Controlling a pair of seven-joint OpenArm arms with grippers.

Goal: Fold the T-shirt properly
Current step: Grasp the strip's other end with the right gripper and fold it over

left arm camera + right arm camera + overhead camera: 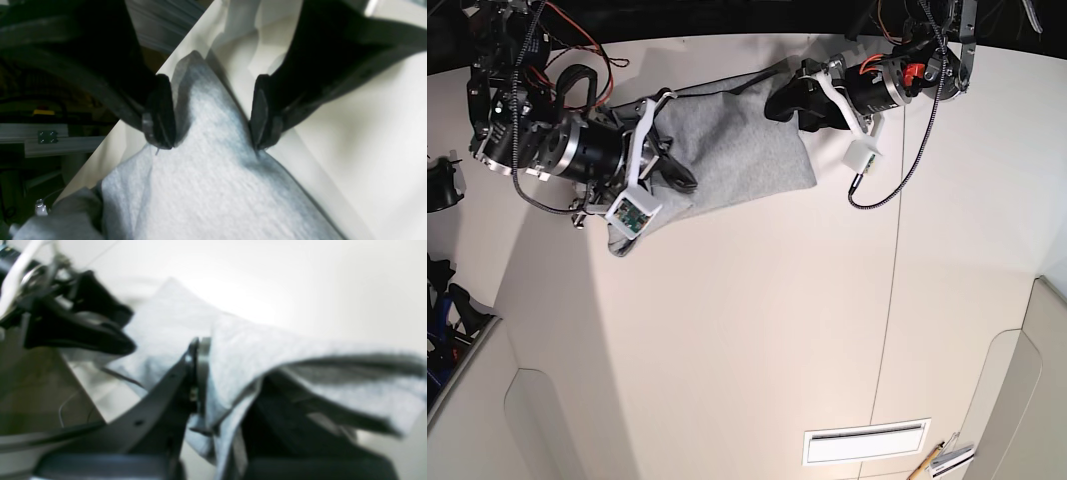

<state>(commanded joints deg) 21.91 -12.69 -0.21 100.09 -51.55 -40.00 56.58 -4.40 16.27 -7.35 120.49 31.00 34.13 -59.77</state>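
The heather-grey T-shirt [737,160] lies folded at the far side of the white table [727,340], plain side up. In the left wrist view my left gripper [211,133] is open, its fingertips [161,116] straddling a pointed corner of the T-shirt [213,186] beside the table edge. In the base view the left gripper [785,105] sits at the shirt's far right edge. My right gripper [220,400] is blurred and looks shut on a bunched fold of the T-shirt [253,350], which drapes over one finger. In the base view the right gripper [667,170] is at the shirt's left end.
A cable with a white connector [864,160] dangles from the left arm onto the table right of the shirt. A vent slot [867,440] lies near the front. The table edge [110,140] drops off beside the left gripper, with metal framing [46,140] below.
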